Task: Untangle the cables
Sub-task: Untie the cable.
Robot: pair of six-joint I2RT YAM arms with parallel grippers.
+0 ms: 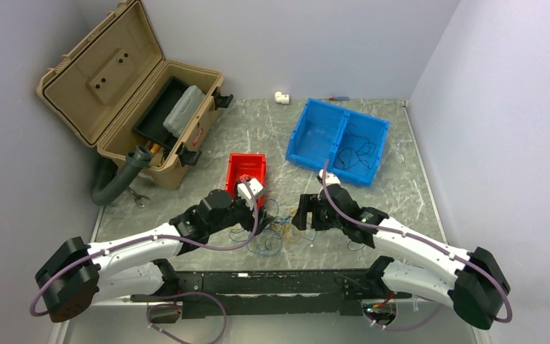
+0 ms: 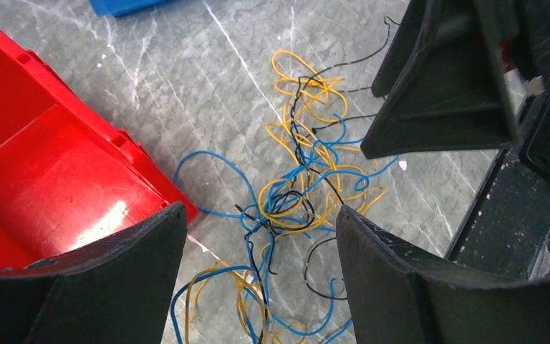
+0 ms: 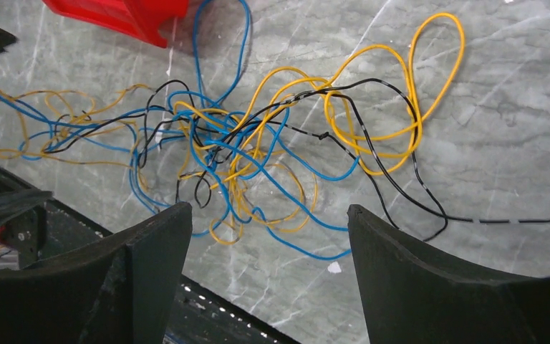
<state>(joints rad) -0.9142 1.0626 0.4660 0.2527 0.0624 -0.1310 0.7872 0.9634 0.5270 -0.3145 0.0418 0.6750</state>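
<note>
Yellow-orange, blue and black cables [image 3: 243,158] lie in one loose tangle on the grey marbled table [image 1: 401,186], between the two grippers and just beside the near corner of the red bin [image 1: 246,170]. Left gripper [image 2: 259,215]: jaws spread wide, nothing between them, hovering over the tangle. Right gripper [image 3: 268,211]: jaws likewise apart, gripping nothing, poised above the opposite side of the tangle. Strands cross densely at the centre; one black strand trails away across the table. Further dark cables lie in the right compartment of the blue bin [image 1: 336,140]
</note>
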